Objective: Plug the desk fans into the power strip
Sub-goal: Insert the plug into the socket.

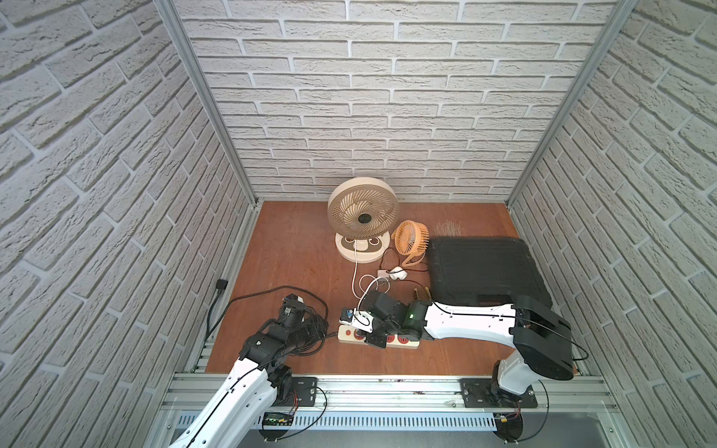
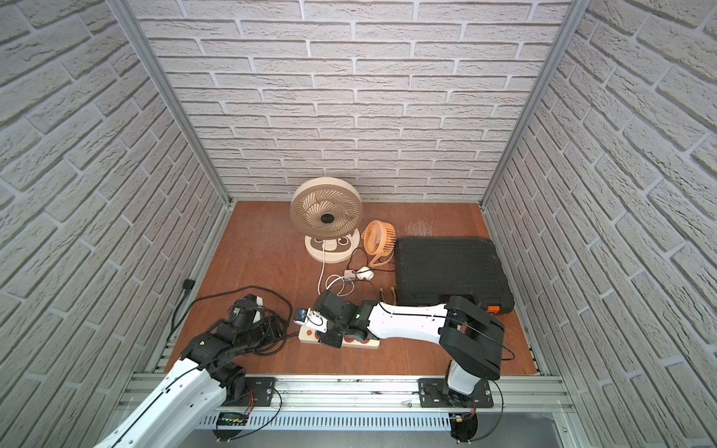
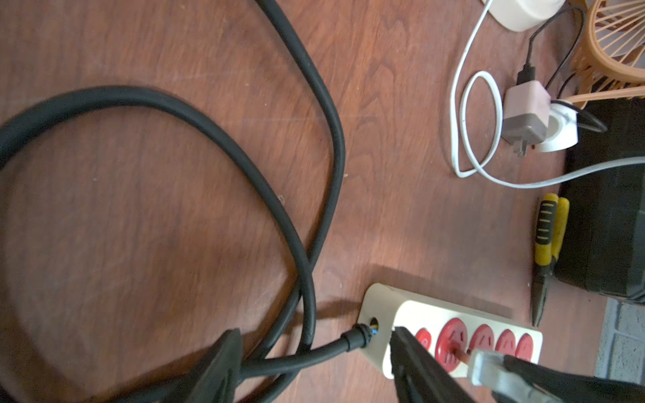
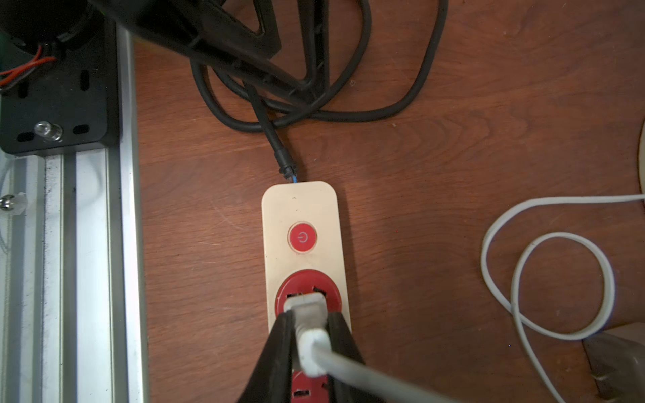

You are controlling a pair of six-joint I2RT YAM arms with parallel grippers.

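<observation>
Pinching the white plug (image 4: 304,303) between narrow fingers (image 4: 279,349), the right gripper (image 4: 309,314) holds its prongs at the red socket (image 4: 335,296) next to the button (image 4: 302,237) on the power strip (image 4: 300,209), which lies at the near middle of the board (image 1: 295,240). Left of it, the left gripper (image 3: 316,335) stands wide above the black cord (image 3: 328,115).

Small orange fan (image 1: 411,237) seen just right of centre in a top view. Black case (image 1: 485,267) laid flat to its right. Yellow-black pliers (image 3: 548,237) laid just beside the case. Pink adapter (image 3: 525,117) found below the fan, touching a white round piece (image 3: 562,132).
</observation>
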